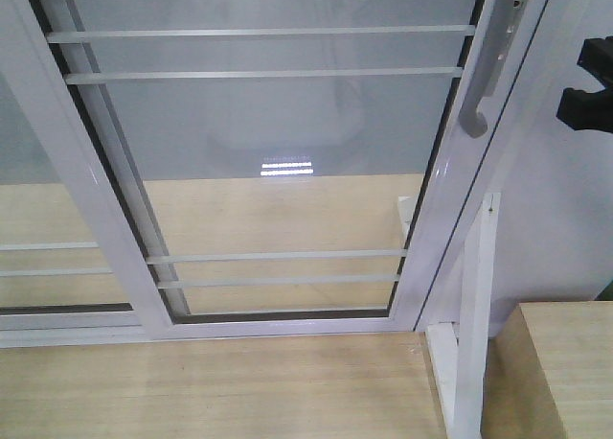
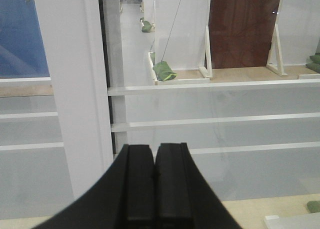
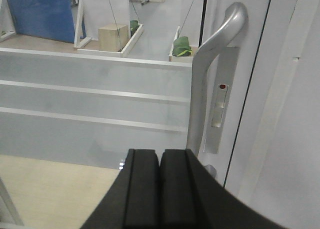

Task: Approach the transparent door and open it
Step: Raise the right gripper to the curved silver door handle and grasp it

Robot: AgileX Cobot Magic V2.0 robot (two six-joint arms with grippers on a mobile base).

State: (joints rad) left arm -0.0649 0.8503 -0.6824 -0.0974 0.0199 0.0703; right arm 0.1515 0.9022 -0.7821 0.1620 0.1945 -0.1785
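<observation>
**Door reached at close range; handle not yet taken**

The transparent door (image 1: 278, 142) fills the front view, with its curved grey handle (image 3: 210, 64) mounted on the right stile, near the upper right corner of that view. The handle-less glazed panel (image 1: 38, 219) overlaps the door's left edge. The right gripper (image 3: 160, 189) is held just below and in front of the handle, apart from it, with its fingers pressed together on nothing. The left gripper (image 2: 154, 189) is likewise closed and empty, and is pointed at the glass near the door's left stile. The approach is judged to be finished and the reach for the handle to be in hand. The right fingers would next need to be spread, raised around the handle's shaft and closed on it. The door is then probably to be slid left.
</observation>
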